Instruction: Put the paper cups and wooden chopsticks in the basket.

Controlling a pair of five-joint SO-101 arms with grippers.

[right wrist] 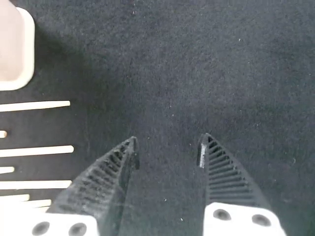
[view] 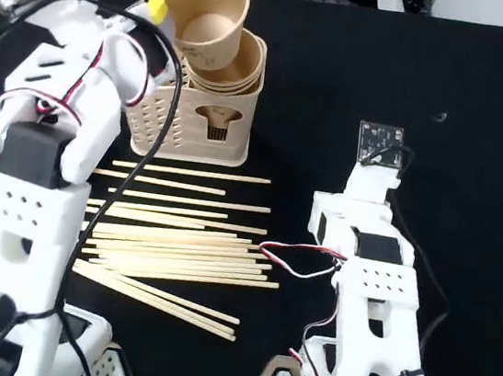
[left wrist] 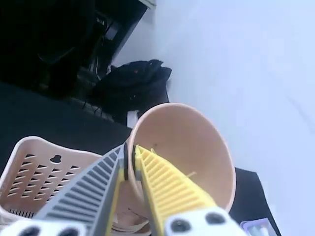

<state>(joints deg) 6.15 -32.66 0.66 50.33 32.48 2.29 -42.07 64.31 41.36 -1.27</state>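
Paper cup [left wrist: 197, 142], smooth tan cone, rim pinched by left fingers [left wrist: 162, 182] above slotted basket [view: 234, 141]; right fingers [right wrist: 221, 172] parted, empty

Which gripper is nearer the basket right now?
Left. The left gripper holds a paper cup over the basket; the right gripper hangs open over bare table, past the ends of the chopsticks.

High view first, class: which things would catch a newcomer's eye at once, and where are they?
The left hand grips a paper cup by its rim, tilted above the basket, which already holds stacked cups. Between the basket and the arm bases, wooden chopsticks lie scattered across the black table; the right hand hangs open beside them.
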